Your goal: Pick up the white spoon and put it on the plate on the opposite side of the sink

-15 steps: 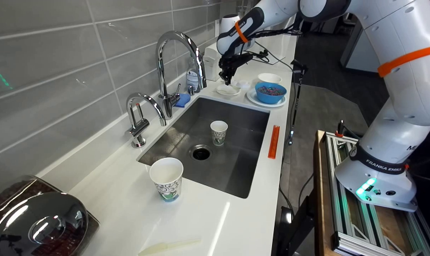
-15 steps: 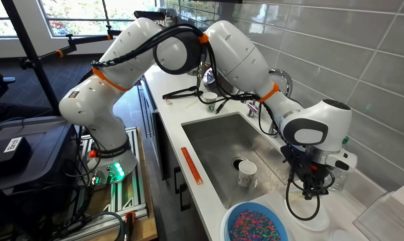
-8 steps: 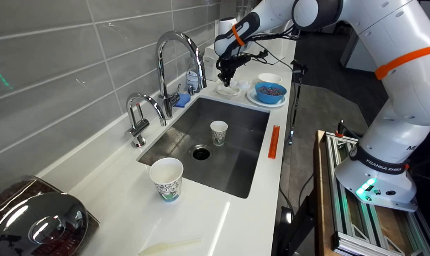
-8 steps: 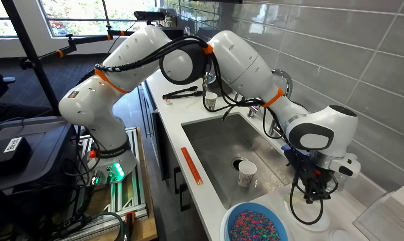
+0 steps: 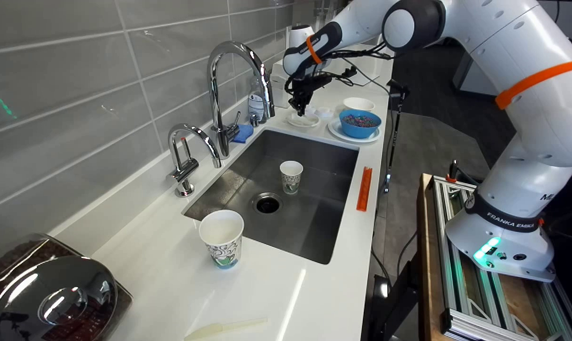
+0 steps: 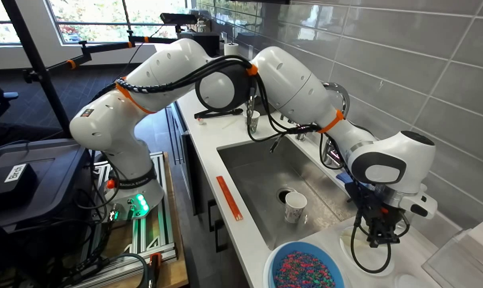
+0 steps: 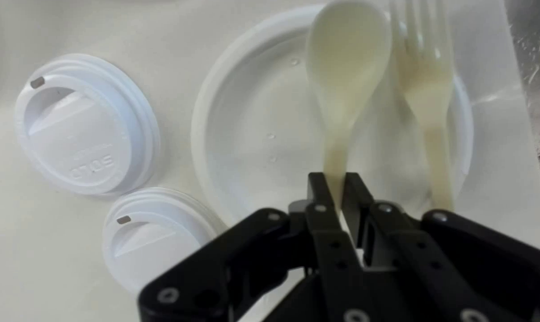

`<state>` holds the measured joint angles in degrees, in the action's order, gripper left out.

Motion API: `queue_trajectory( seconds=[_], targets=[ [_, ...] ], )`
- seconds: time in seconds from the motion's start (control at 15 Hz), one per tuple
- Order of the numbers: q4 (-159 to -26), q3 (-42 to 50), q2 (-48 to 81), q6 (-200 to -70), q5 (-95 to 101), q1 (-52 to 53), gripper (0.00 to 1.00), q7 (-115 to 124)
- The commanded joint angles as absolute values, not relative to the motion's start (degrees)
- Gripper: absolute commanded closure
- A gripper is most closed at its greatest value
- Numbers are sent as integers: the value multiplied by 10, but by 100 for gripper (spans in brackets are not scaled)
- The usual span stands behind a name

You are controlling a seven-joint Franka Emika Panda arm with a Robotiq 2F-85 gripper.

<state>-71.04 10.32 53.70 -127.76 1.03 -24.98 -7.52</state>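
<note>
In the wrist view my gripper (image 7: pixel 335 179) is shut on the handle of the off-white spoon (image 7: pixel 348 44), with its bowl pointing away over the rim of the white plate (image 7: pixel 245 103). I cannot tell whether the spoon touches the plate. A pale fork (image 7: pixel 431 98) lies on the same plate beside the spoon. In both exterior views the gripper (image 5: pixel 301 113) (image 6: pixel 379 243) is low over this plate (image 5: pixel 310 124) (image 6: pixel 387 264), at one end of the steel sink (image 5: pixel 309 227) (image 6: pixel 253 172). The spoon is hard to make out in those views.
Two white cup lids (image 7: pixel 86 134) (image 7: pixel 156 246) lie beside the plate. A blue bowl (image 5: pixel 360 127) of coloured bits stands on another plate. A tall faucet (image 5: pixel 213 94) is by the wall. Paper cups stand in the sink (image 5: pixel 291 179) and on the counter (image 5: pixel 222 237), near a pale knife (image 5: pixel 224 327).
The arm's elbow has come lower. The gripper has shifted slightly toward the tiled wall and a little down, over the plate. The bowl, cups and plates have not moved.
</note>
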Motion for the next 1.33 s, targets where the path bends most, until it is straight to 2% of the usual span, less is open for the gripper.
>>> queue_trajectory(
  seconds=[0.0,0.07,0.2,0.6,1.27],
  targets=[
    [-657,98,571,-1245,-3,-262,74,-74],
    [-652,98,574,-1244,-3,-262,60,-72],
    [-646,97,578,-1239,-2,-263,47,-72],
    [-655,93,566,-1249,-2,-262,2,-73],
    [-757,100,476,-1278,-12,-252,0,-1]
  ],
)
